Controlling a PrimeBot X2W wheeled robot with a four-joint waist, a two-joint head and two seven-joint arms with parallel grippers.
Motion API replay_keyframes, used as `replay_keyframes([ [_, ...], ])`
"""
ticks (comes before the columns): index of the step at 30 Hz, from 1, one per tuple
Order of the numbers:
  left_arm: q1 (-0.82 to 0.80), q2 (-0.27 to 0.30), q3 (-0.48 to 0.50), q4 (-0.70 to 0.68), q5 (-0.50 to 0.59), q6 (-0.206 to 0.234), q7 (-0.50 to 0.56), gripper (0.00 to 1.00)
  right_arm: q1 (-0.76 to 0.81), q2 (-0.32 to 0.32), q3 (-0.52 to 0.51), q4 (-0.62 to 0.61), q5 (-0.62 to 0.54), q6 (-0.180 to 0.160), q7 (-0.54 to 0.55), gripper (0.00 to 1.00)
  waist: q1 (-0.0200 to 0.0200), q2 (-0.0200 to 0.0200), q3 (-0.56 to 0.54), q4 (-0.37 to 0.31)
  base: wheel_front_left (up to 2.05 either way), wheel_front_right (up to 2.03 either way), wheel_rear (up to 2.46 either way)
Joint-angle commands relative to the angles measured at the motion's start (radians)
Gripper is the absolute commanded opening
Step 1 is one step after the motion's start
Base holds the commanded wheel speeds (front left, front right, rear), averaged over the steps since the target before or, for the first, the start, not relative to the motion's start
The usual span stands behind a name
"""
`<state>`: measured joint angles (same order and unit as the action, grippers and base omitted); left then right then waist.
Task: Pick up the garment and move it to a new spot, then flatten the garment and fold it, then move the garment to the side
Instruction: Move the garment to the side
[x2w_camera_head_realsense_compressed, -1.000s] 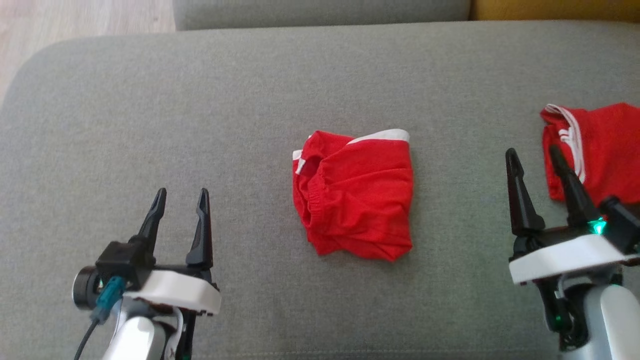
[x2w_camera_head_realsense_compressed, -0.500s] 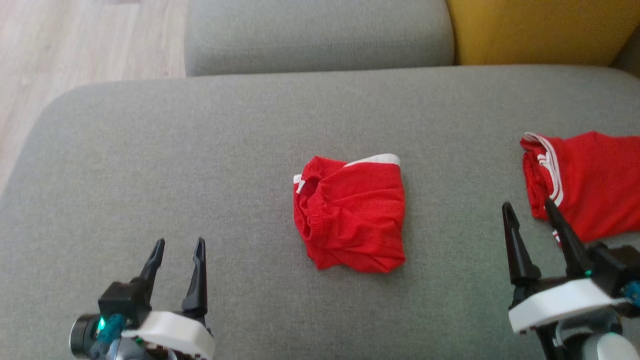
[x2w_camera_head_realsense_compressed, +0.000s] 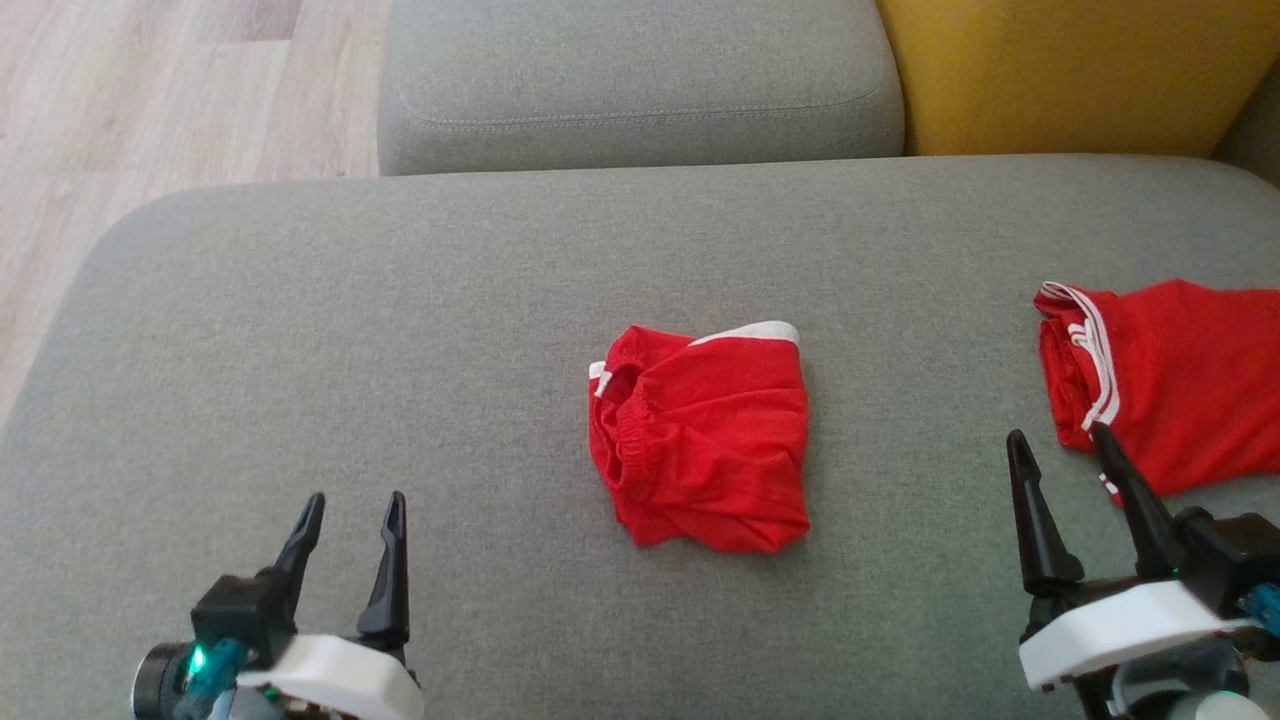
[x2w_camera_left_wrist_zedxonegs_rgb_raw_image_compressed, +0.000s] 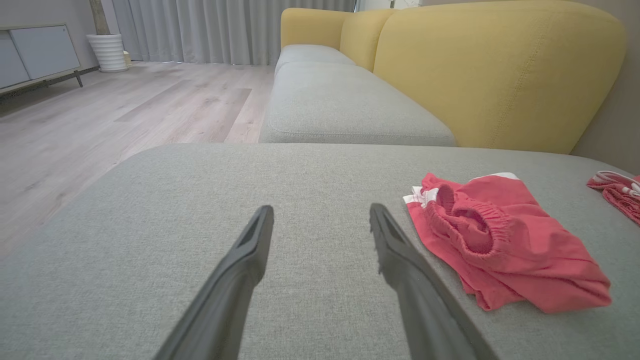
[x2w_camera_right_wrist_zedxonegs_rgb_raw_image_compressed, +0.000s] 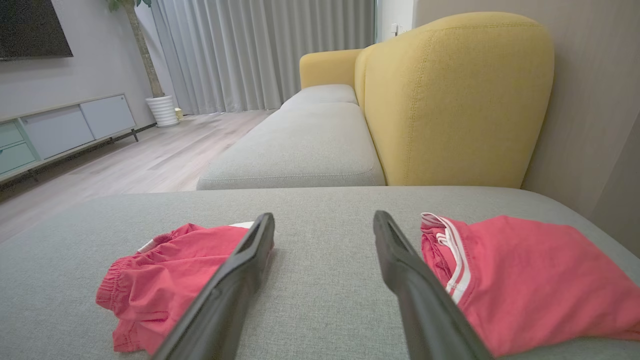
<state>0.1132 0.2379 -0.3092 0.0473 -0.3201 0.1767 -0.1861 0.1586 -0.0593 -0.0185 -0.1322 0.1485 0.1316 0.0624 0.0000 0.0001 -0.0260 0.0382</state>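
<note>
We see grey woven cushion (x2w_camera_head_realsense_compressed: 400, 300). Red shorts (x2w_camera_head_realsense_compressed: 700, 440) crumpled mid-cushion, waistband gathered, white trim. Second red garment (x2w_camera_head_realsense_compressed: 1170, 380) at cushion's right edge. Left claw (x2w_camera_head_realsense_compressed: 357, 497), right claw (x2w_camera_head_realsense_compressed: 1057, 432) both spread, empty.

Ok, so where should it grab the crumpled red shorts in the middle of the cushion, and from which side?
Probably the elastic waistband on the left edge of the red shorts. It bunches into a raised ridge, while the rest lies flatter on the cushion. Come down from the left with the open left gripper, fingers straddling that ridge.
</note>
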Motion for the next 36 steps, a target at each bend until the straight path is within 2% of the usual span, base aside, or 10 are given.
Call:
replay_keyframes([
  [1,-0.041,0.018,0.037,-0.036,-0.004,0.006,-0.005,1.00,-0.023,-0.005,0.017,-0.041,-0.006,-0.001,0.004,1.00,0.0000,-0.0001,0.001,-0.001,0.00,0.00,0.00],
  [30,-0.076,0.023,0.033,-0.024,-0.016,0.012,-0.031,1.00,-0.038,0.007,0.009,-0.029,-0.006,-0.001,0.013,1.00,0.0000,-0.0001,0.018,0.005,0.00,0.00,0.00],
  [36,-0.111,0.020,0.028,-0.036,-0.014,0.009,-0.037,1.00,-0.070,0.008,-0.003,-0.007,0.016,-0.001,0.032,1.00,0.0000,-0.0001,0.065,0.028,0.00,0.00,0.00],
])
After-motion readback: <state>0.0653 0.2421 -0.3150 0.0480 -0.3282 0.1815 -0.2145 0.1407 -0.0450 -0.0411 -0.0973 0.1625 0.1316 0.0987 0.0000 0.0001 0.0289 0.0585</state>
